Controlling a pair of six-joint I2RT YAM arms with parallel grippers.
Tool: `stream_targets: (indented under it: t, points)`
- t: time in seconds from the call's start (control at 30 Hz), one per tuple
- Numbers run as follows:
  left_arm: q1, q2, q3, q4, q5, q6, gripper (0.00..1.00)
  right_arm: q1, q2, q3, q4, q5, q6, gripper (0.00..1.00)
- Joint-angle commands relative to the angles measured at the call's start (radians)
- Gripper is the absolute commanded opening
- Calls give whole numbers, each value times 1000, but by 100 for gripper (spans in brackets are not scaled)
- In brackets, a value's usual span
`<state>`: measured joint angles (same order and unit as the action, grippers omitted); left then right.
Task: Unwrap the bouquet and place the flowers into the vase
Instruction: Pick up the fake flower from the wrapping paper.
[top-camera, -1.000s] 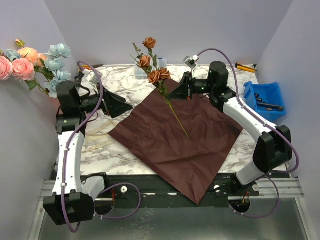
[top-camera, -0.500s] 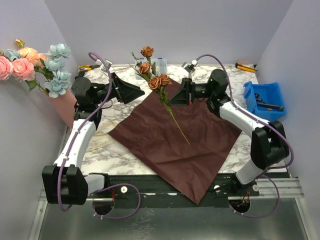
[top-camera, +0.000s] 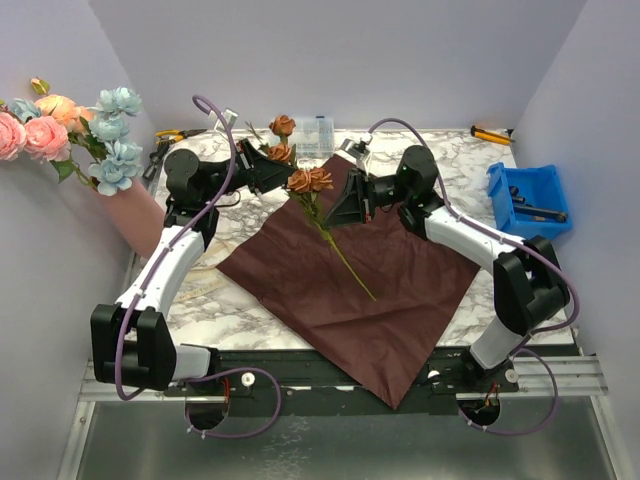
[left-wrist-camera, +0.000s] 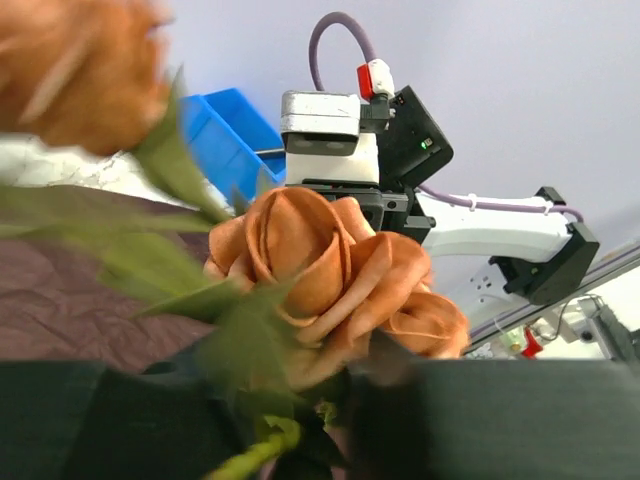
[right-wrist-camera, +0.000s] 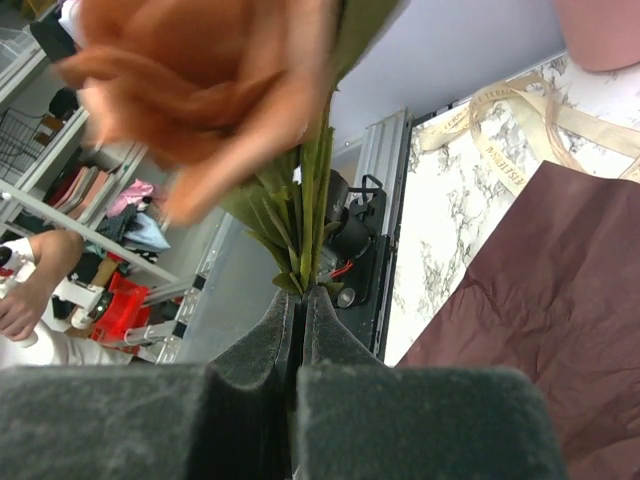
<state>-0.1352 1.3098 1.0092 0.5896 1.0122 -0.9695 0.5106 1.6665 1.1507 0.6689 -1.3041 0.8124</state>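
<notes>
The bouquet is undone: its dark maroon sheet (top-camera: 390, 270) lies flat on the marble table. My right gripper (top-camera: 338, 213) is shut on the green stem of a spray of brownish-orange flowers (top-camera: 310, 180) and holds it up above the sheet; in the right wrist view the gripper (right-wrist-camera: 300, 295) pinches the stem below a bloom (right-wrist-camera: 200, 80). My left gripper (top-camera: 278, 172) reaches in from the left, and in its wrist view it (left-wrist-camera: 325, 400) stands narrowed round the base of the orange blooms (left-wrist-camera: 320, 260); whether it presses on them I cannot tell. The salmon-pink vase (top-camera: 140, 215) stands far left with pink and blue flowers (top-camera: 60, 125) in it.
A loose beige ribbon (right-wrist-camera: 500, 120) lies on the table left of the sheet. At the right edge sits a blue bin (top-camera: 528, 200) with tools in it. A clear plastic box (top-camera: 315, 133) and a yellow tool (top-camera: 490, 133) are at the back. The sheet's near corner hangs over the table's front edge.
My left arm moved a little rightward to the orange spray and its jaws narrowed round the blooms. The right gripper brought the spray a little toward the table's front edge.
</notes>
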Motion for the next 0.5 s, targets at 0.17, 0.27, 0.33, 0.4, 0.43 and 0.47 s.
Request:
stream_targets:
  t: [0.17,0.27,0.33,0.4,0.43,0.47]
  points:
    - [-10,-63,8,26,31,-35,0,1,-56,25,-285,3,-243,33]
    - [2,-135,31,-246,1,126,0,-4,-93,27,-392,32,-328,61]
    - [0,-181,81,-496,-74,319,0,-14,-115,23,-453,52,-376,74]
    - [3,-209,143,-730,-150,465,0,-22,-134,20,-493,73,-409,83]
    - [3,-230,166,-808,-192,515,0,-25,-144,18,-506,82,-424,88]
    - [3,-249,181,-884,-240,573,0,-26,-153,17,-524,89,-436,92]
